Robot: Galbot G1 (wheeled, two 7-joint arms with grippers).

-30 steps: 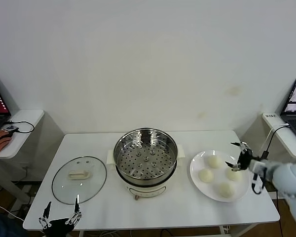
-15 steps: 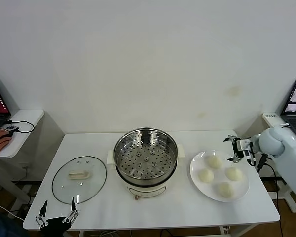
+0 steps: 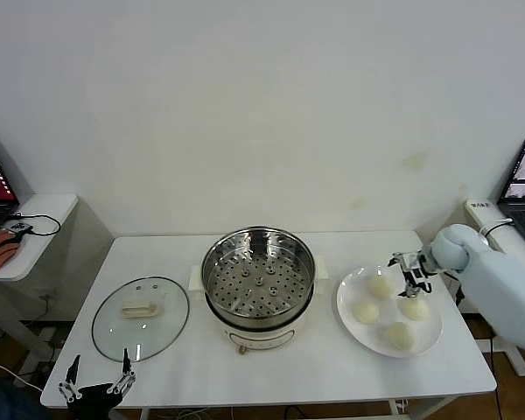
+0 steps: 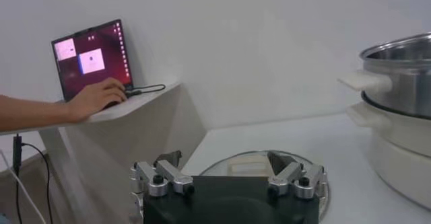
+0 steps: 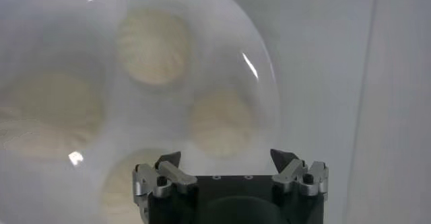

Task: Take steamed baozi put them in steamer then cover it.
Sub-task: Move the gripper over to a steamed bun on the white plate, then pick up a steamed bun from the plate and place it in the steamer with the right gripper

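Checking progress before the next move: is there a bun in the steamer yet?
No, the steamer tray is bare and all four buns sit on the plate.

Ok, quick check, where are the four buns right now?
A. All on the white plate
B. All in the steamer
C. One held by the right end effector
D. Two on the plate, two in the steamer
A: all four buns sit on the plate; the steamer tray is bare, and the right end effector hovers open above them, holding nothing.
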